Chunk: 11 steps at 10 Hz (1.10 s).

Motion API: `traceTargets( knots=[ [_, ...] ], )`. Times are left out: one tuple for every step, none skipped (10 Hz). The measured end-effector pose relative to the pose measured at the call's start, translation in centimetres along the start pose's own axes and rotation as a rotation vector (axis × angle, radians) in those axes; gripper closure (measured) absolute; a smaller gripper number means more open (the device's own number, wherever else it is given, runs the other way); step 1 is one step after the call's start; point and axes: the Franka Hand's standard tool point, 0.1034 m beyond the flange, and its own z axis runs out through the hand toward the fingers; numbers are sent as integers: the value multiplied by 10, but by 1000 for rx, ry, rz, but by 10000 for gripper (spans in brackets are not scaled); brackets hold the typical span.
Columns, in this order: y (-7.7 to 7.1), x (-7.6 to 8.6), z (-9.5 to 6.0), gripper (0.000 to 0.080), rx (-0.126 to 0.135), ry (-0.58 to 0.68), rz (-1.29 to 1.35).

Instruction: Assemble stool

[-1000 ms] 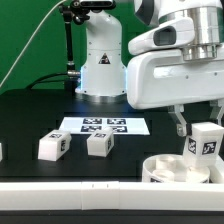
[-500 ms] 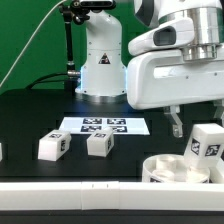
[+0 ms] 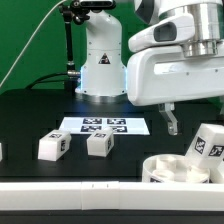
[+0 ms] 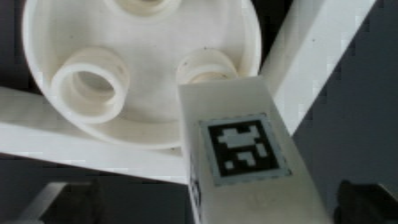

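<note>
The round white seat (image 3: 163,171) lies at the exterior view's right, against the front rail. In the wrist view the seat (image 4: 125,60) shows its round sockets. A white tagged leg (image 3: 209,149) stands tilted over the seat, leaning to the exterior view's right. In the wrist view this leg (image 4: 240,140) reaches to a socket. My gripper (image 3: 197,128) is above the seat with one finger (image 3: 170,122) standing apart from the leg. In the wrist view my gripper (image 4: 210,205) straddles the leg with gaps on both sides. Two more legs (image 3: 52,146) (image 3: 99,144) lie on the black table.
The marker board (image 3: 103,126) lies behind the two loose legs. The arm's white base (image 3: 100,70) stands at the back. A long white border rail (image 3: 70,190) runs along the front edge. A small white piece (image 3: 1,150) shows at the exterior view's left edge.
The leg has tipped and shifted toward the exterior view's right. The visible finger has moved the other way, off the leg.
</note>
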Motion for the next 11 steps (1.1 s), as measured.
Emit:
traceTargets(
  knots=[
    [-2,3,-8,151,0,1,-1],
    [-2,6,-14,151,-1,4,-5],
    [-2,5,-12,151,0,0,-4],
    [-2,4,-11,151,0,-2,-4],
    [-2,4,-11,151,1,-6,-4],
    [-3,2,-9,151,3,-17,0],
    [-5,0,-3,151,4,-23,6],
    [-7,-2,-1,151,12,-57,6],
    [-8,-5,0,151,25,-127,6],
    [-9,-3,1,151,43,-213,6],
    [-9,3,1,151,56,-266,5]
  ],
)
